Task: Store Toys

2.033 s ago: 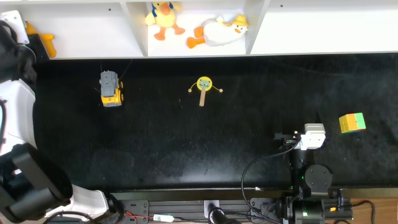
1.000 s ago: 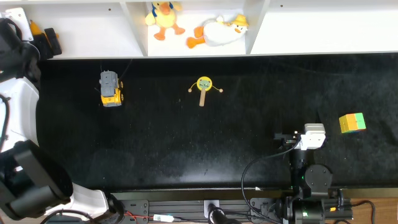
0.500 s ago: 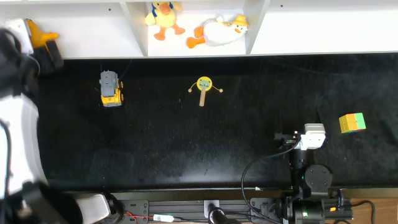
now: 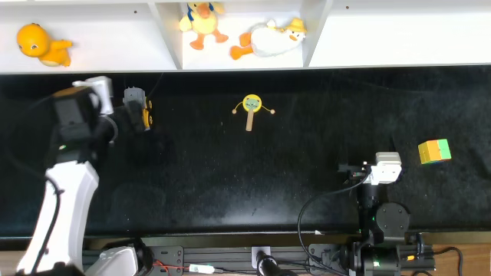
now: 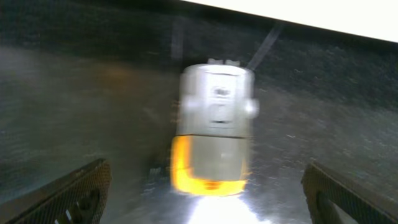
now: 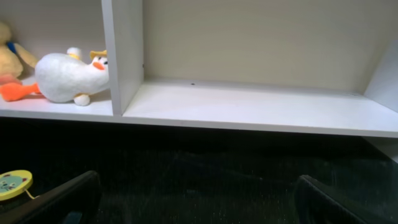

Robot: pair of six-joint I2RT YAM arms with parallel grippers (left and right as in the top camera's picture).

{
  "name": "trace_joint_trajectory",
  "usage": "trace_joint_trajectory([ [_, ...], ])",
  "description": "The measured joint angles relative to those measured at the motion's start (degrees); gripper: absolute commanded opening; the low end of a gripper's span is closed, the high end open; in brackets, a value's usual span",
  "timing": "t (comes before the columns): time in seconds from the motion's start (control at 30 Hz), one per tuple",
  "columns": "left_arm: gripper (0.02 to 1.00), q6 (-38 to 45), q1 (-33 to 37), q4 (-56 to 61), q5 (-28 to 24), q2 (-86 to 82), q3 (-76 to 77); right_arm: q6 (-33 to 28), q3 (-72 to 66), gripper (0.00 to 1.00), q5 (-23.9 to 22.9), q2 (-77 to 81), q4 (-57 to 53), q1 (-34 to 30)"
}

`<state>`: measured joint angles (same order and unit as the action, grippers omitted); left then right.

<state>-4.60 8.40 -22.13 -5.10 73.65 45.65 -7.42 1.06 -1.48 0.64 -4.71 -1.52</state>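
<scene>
A grey and yellow toy truck [image 4: 139, 108] stands on the black mat at the back left. In the left wrist view the truck [image 5: 214, 127] lies just ahead of my left gripper [image 5: 208, 200], which is open, its fingers wide on either side and apart from the truck. An orange toy duck [image 4: 34, 42] sits in the left shelf compartment. A yellow plush duck [image 4: 201, 19] and a white plush duck [image 4: 268, 37] lie in the middle compartment. A yellow rattle drum [image 4: 251, 107] and a coloured cube [image 4: 434, 151] rest on the mat. My right gripper [image 6: 199, 202] is open and holds nothing, near the front right.
The white shelf [image 4: 383, 46] runs along the back edge. Its right compartment [image 6: 261, 106] holds nothing. Upright dividers [image 6: 121, 56] separate the compartments. Cables and the arm bases line the front edge.
My left arm has drawn back out of the left compartment, leaving the orange duck there, and swung right and down to the truck. The right arm has not moved.
</scene>
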Motion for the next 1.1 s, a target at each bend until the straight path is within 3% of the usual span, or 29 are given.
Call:
trace_joint_trajectory([
  [0.33,0.934,-3.1,-2.6,6.4,-0.3,9.1,0.0,0.0,0.0,0.996,0.0,0.0,0.0,0.0],
  [0.73,0.566,-4.3,-2.6,8.4,-0.2,13.3,0.0,0.0,0.0,0.996,0.0,0.0,0.0,0.0],
  [1.1,0.470,-4.3,-2.6,8.5,-0.3,13.1,0.2,0.1,0.0,0.996,0.0,0.0,0.0,0.0],
])
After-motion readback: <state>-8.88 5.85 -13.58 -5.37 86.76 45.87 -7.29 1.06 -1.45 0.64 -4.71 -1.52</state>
